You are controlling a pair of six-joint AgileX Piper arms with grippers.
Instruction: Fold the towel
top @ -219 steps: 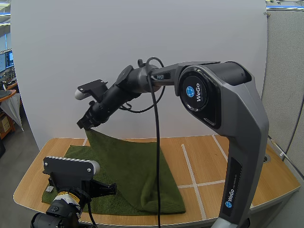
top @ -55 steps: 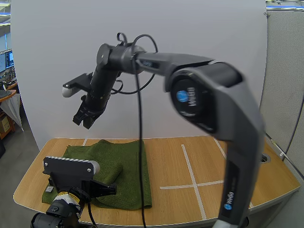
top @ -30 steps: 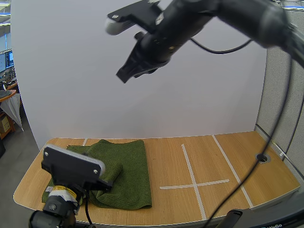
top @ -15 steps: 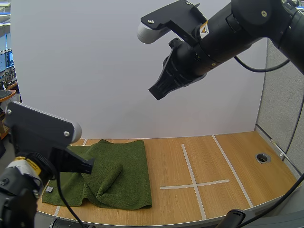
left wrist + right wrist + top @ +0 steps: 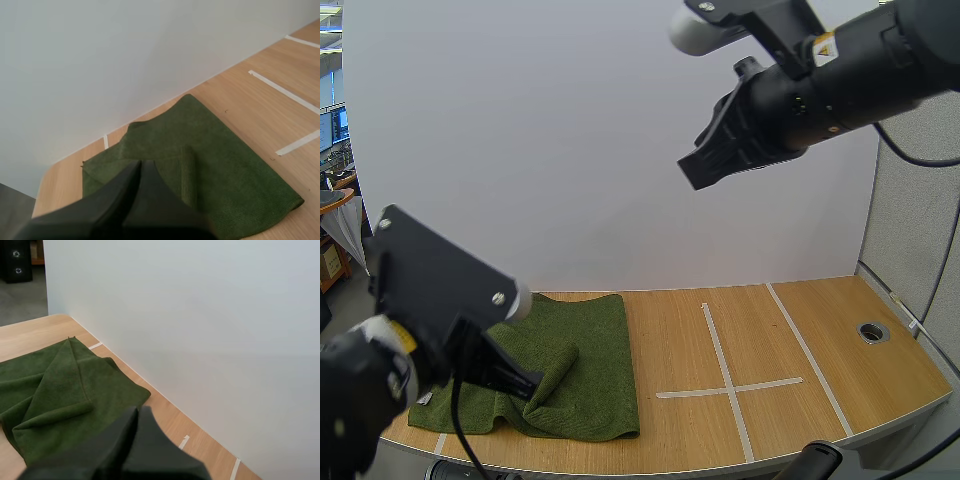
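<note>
Towel [image 5: 582,345]: green, at the left end of the table [image 5: 820,330], its far edge near the white back wall [image 5: 570,150]. It lies doubled over. 7.3 s ago it was spread wider, with its far corner held up by the right gripper [image 5: 695,175]. Since then the corner has been carried across and let go, and the cloth now covers roughly three quarters of the earlier area.

The fold is not clean. A raised ridge [image 5: 552,375] runs across the upper layer toward the near edge, and the left side looks rumpled.

Right gripper: has pulled up and away to the right, and now hangs high above the table, well apart from the towel. In its wrist view the fingers lie together as one dark wedge, clenched on nothing.

Left gripper [image 5: 525,385]: has risen from its low place at the near edge and now hangs well above the cloth. In its wrist view the fingers also meet as one wedge with no cloth between them, so they are clenched and empty.

Judgement: first fold done. A second fold or a smoothing pass likely remains, and the ridge needs flattening first or the next fold will bulge.

Surroundings: white tape lines [image 5: 720,345] cross the bare wood to the right, and a round grommet hole [image 5: 868,331] sits near the right end. Nothing rests on the towel. In the high view the left arm hides the towel's far-left corner.
</note>
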